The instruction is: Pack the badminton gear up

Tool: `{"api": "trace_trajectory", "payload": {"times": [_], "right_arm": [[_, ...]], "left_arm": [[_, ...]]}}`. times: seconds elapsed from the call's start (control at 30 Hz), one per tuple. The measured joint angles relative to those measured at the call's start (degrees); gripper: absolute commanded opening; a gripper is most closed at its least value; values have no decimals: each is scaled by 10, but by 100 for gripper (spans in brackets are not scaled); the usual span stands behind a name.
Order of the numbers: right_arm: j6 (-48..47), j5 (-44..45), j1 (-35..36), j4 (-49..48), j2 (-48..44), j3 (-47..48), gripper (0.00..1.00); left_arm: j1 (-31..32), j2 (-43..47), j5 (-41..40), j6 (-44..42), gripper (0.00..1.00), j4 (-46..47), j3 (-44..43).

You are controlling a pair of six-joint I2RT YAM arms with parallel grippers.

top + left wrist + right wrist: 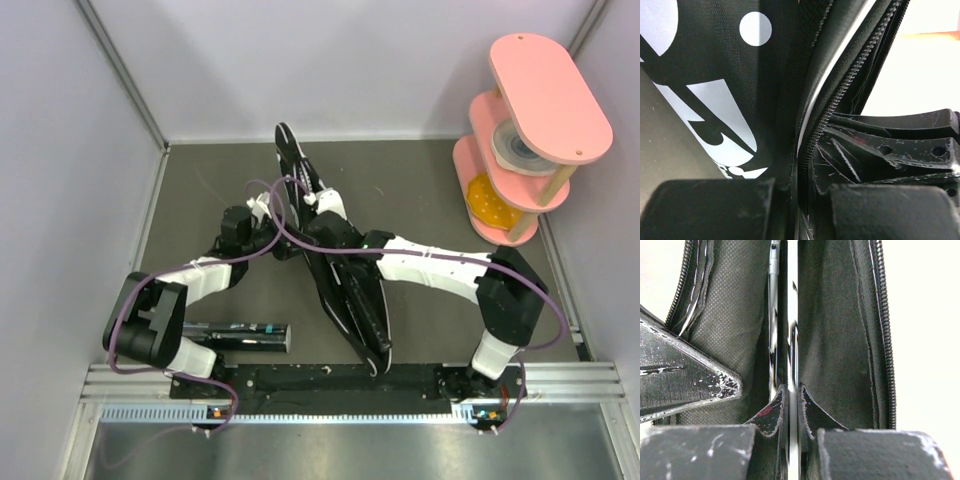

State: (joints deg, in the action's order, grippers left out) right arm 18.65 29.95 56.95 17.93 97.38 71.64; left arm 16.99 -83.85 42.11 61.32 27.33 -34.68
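I read this as the racket-loading step. Left gripper [800,210] was clamped on the bag [352,300] lip mid-table. Right gripper [792,440] was pinched on what looked like a racket [773,340] frame inside. Next: seat it, release, then fetch the shuttle tube [240,335].

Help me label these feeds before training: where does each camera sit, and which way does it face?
Top external: fixed above and behind the bases, looking down on the table; both arms show, left tool and right tool meeting at the black bag.
Left wrist: on the left arm, looking along its own fingers at the bag's zipper edge.
Right wrist: on the right arm, looking past its own fingers into the bag's lining.
Shared: both wrist views show the bag, and each catches the other tool.
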Motion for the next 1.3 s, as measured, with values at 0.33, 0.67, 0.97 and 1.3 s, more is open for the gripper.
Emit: {"api": "trace_trajectory", "payload": {"times": [0.33, 0.67, 0.97, 1.3], "right_arm": [[-18, 27, 6, -64, 50, -1, 0], [-31, 44, 10, -131, 82, -33, 6], [-20, 47, 4, -85, 71, -7, 71], [-52, -92, -15, 2, -78, 39, 84]], "left_arm": [[-3, 11, -21, -1, 0, 11, 2], [-12, 20, -21, -9, 0, 5, 8], [-16, 25, 3, -25, 0, -27, 8], [-15, 34, 18, -45, 0, -59, 7]]}}
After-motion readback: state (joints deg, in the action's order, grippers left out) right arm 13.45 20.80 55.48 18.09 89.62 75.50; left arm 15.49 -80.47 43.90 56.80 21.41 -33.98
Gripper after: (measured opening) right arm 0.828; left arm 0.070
